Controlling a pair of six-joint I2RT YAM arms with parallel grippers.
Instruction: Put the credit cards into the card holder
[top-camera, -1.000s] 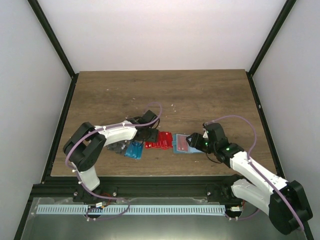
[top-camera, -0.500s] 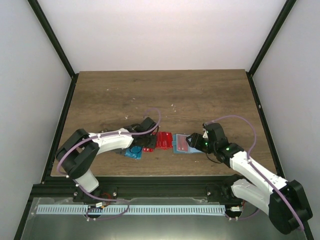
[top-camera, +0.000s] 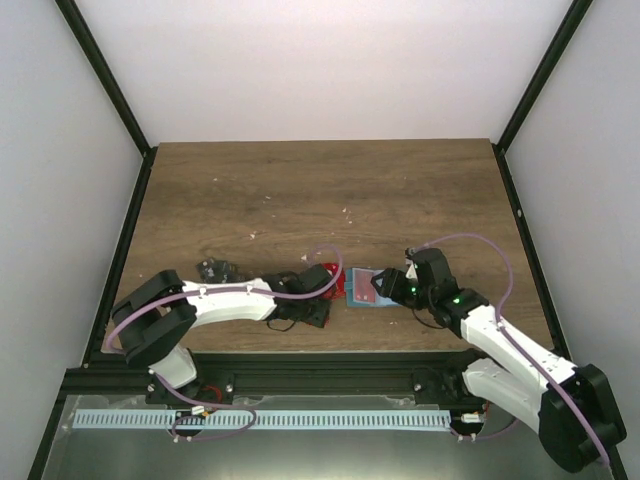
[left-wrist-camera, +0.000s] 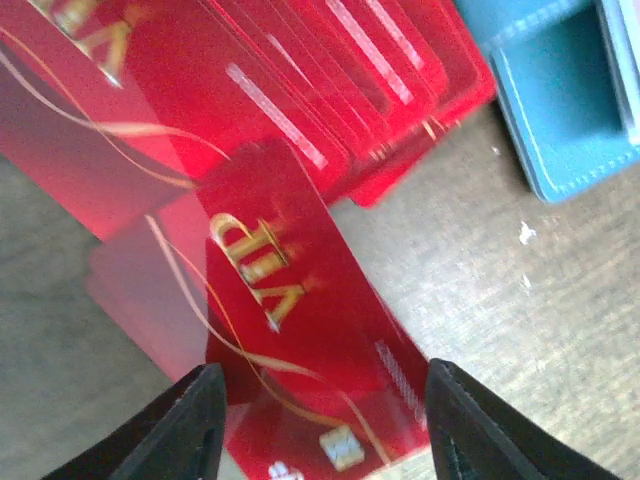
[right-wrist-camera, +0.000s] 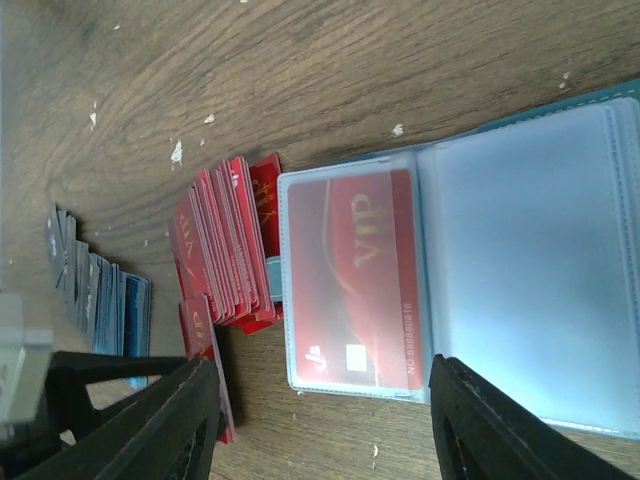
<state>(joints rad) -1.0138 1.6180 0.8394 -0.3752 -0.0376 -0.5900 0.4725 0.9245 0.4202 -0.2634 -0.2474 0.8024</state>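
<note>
The teal card holder (top-camera: 362, 290) lies open near the table's front, and one red card (right-wrist-camera: 350, 280) sits in its clear left sleeve (right-wrist-camera: 300, 370). A stack of red credit cards (top-camera: 334, 280) lies fanned just left of it. My left gripper (top-camera: 325, 292) is at the near edge of that stack, shut on one red VIP card (left-wrist-camera: 300, 320) across its width. That card stands tilted on edge (right-wrist-camera: 205, 365) in the right wrist view. My right gripper (top-camera: 386, 286) hangs open over the holder (right-wrist-camera: 520, 230), with the filled sleeve between its fingers.
Dark patterned cards (top-camera: 215, 269) lie to the left beside the left arm. Blue cards (right-wrist-camera: 115, 310) and dark ones (right-wrist-camera: 62, 250) fan out beyond the red stack (right-wrist-camera: 225, 240). The table's front edge (top-camera: 320, 350) runs close behind both grippers.
My left arm moved from the red stack's left end towards the table's front and now grips a red card. The right arm and the holder stayed put.
</note>
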